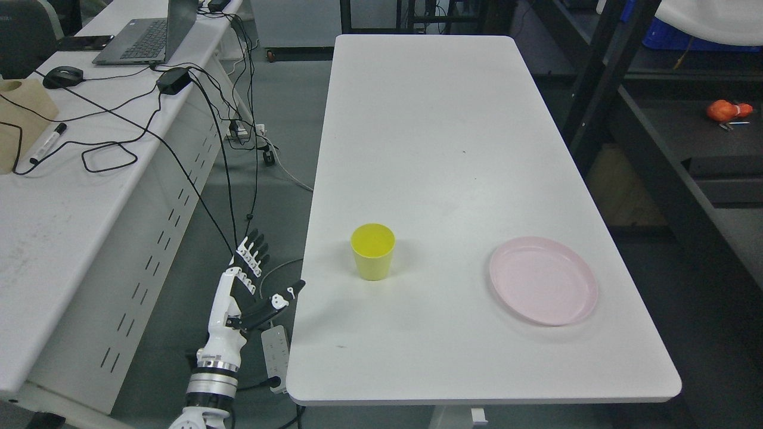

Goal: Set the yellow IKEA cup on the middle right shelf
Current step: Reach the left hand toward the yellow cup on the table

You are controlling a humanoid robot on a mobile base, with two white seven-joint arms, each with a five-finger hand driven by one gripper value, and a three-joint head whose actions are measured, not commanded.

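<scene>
A yellow cup (pixel 373 251) stands upright and empty on the white table (pixel 441 149), near its front left part. My left hand (pixel 257 275) is raised beside the table's left edge, over the floor, to the left of the cup and apart from it. Its fingers are spread and hold nothing. My right arm does not show. A dark shelf unit (pixel 673 161) stands to the right of the table.
A pink plate (pixel 542 280) lies on the table right of the cup. A desk (pixel 71 196) with a laptop, mouse, marker and cables stands at the left. A power strip (pixel 275 351) lies on the floor. An orange object (pixel 728 110) sits on the shelf.
</scene>
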